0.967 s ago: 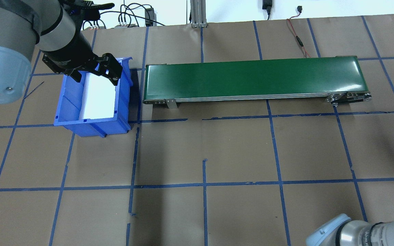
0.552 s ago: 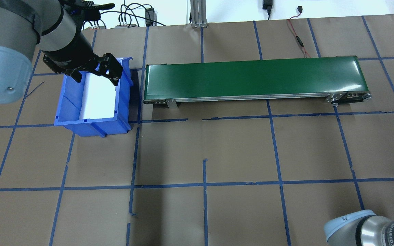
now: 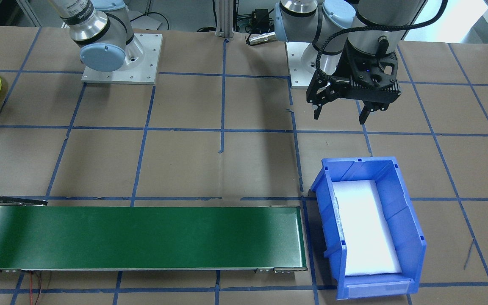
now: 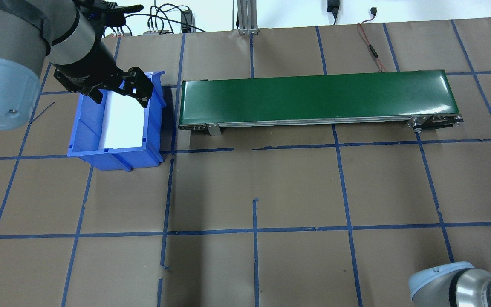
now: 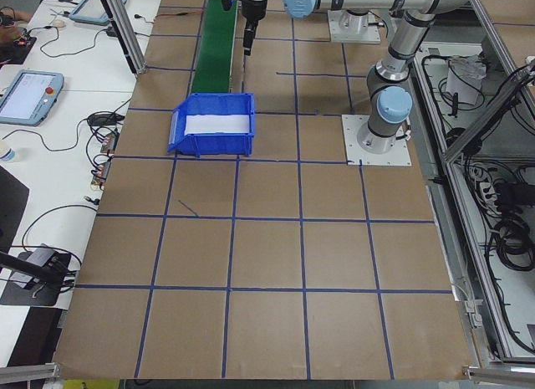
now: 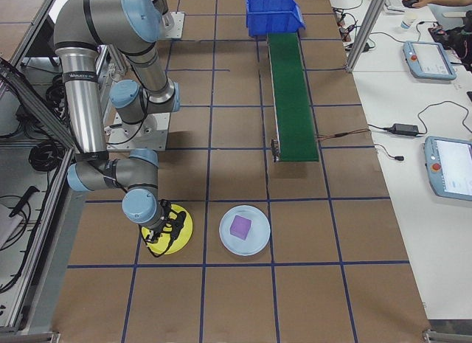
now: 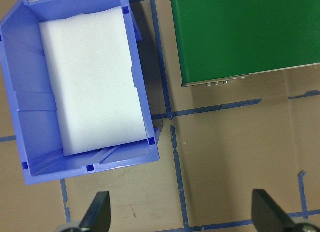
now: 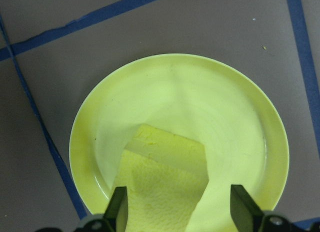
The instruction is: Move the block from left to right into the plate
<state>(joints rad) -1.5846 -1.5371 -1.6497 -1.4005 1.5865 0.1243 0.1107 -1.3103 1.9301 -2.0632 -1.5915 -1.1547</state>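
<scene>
I saw the right gripper (image 8: 177,212) spread wide around the yellow block (image 8: 162,189) lying in the plate (image 8: 240,117); left gripper (image 7: 181,217) open, empty

Dark lettering on the silver band of the right arm (image 3: 84,16) at eleven o'clock in the front-facing view, too small to read, no other legible text, labels or numbers

Each arm consists of silver-grey aluminium tube links with pale blue round joint caps, bolted to a square grey base plate by screws along its edges. The left tool (image 3: 340,113) is black, with a black corrugated cable looping to the wrist. Black lettering rings the wrist link.
</scene>
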